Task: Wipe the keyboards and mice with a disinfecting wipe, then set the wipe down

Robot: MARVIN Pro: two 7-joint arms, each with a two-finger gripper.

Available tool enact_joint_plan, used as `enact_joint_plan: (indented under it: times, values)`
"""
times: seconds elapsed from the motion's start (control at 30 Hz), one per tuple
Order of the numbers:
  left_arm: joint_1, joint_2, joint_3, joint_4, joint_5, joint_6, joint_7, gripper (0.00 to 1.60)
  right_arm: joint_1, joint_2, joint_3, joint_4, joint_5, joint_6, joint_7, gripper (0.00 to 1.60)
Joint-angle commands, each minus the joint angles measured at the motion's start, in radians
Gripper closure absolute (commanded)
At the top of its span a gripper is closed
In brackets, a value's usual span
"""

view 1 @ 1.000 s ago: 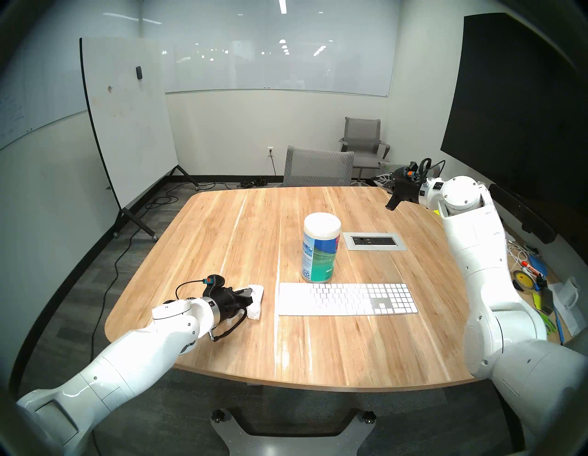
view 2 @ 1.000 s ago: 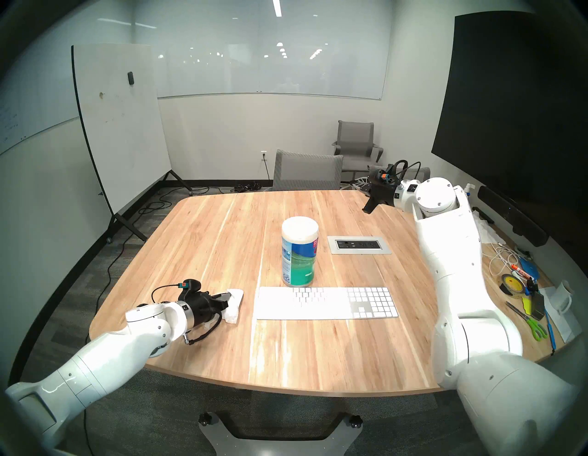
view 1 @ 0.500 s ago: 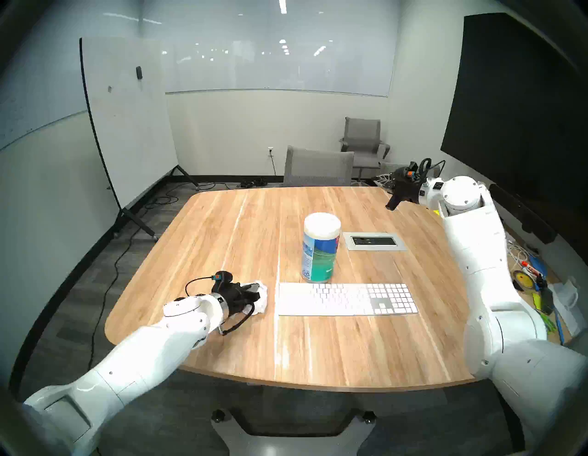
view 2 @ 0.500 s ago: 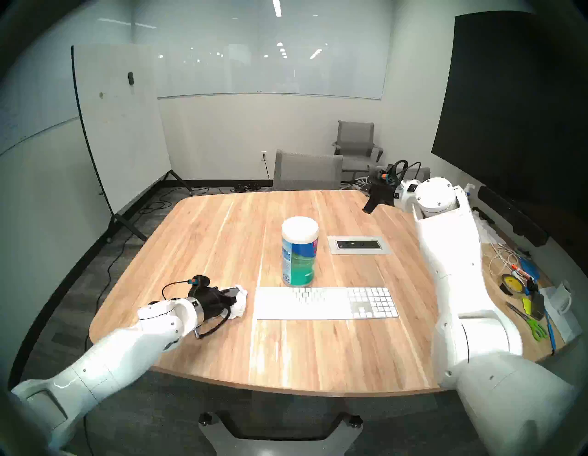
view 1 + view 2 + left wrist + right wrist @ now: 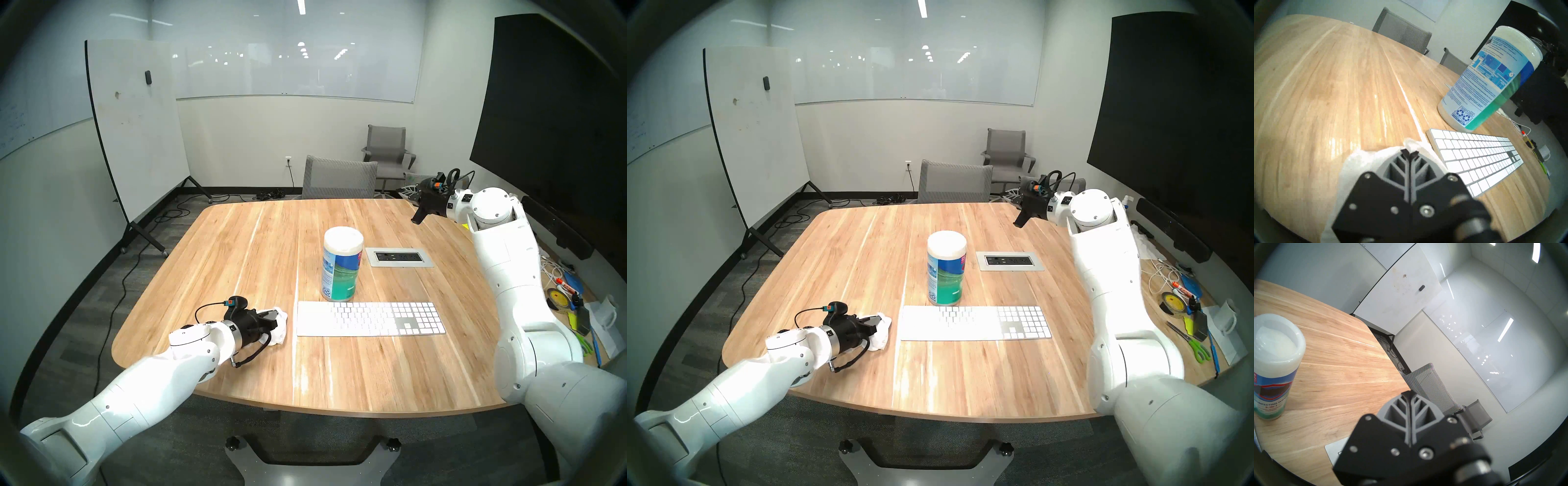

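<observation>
The white keyboard (image 5: 369, 319) lies flat near the table's front, and also shows in the left wrist view (image 5: 1474, 156). My left gripper (image 5: 274, 315) is low over the table just left of the keyboard, its fingers pressed together on the bunched white disinfecting wipe (image 5: 281, 327). In the left wrist view the wipe (image 5: 1362, 161) spreads under and around the closed fingertips (image 5: 1405, 152). The mouse is out of view; I cannot tell whether it lies under the wipe. My right gripper (image 5: 416, 220) is shut and empty, raised over the far right corner of the table.
A tall blue-green wipe canister (image 5: 341, 264) with a white lid stands just behind the keyboard. A grey power outlet panel (image 5: 399, 257) is set into the table to its right. Tape, scissors, cables and a mug (image 5: 607, 314) clutter the right edge. A grey chair (image 5: 339, 178) stands at the far side.
My left gripper has moved a little right toward the keyboard, dragging the wipe, which may or may not now cover the mouse. The right arm has not moved.
</observation>
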Motion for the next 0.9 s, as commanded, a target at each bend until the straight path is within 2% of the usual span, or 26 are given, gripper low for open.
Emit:
enact_joint_plan:
  times: [0.0,0.17,0.4,0.87]
  values:
    - [0.098,0.088,-0.049,-0.094,-0.034,-0.016,0.026,1.6,0.026,-0.002,0.002,-0.019,0.003,0.001,-0.002,1.6]
    - [0.112,0.109,-0.068,-0.119,-0.047,-0.016,0.034,1.6,0.026,-0.002,0.002,-0.019,0.003,0.002,-0.001,1.6]
    - [0.114,0.113,-0.064,-0.138,-0.046,-0.015,0.046,1.6,0.026,-0.002,0.002,-0.019,0.003,0.002,-0.001,1.6]
    - [0.122,0.159,-0.07,-0.253,-0.066,0.021,0.089,1.6,0.026,-0.002,0.002,-0.019,0.003,0.001,-0.001,1.6]
